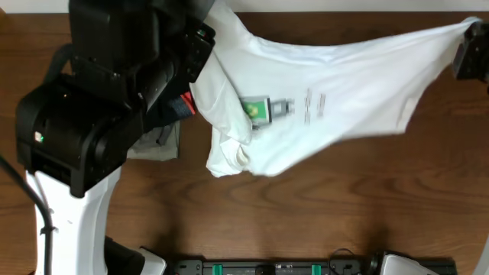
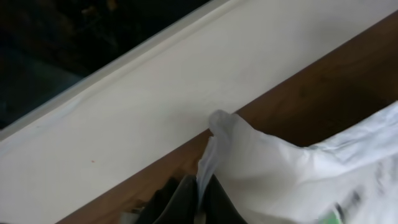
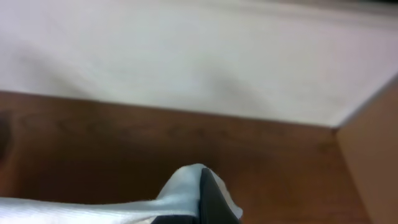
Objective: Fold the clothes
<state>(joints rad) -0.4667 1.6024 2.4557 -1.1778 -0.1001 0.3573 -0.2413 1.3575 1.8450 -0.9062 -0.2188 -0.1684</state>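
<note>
White T-shirt point(image 1: 336, 99) stretched over the table point(image 1: 344, 214), left gripper point(image 2: 200, 186) and right gripper point(image 3: 199, 194) each clamped on an opposite end of it; best kept evenly taut, then lowered flat onto the table
</note>
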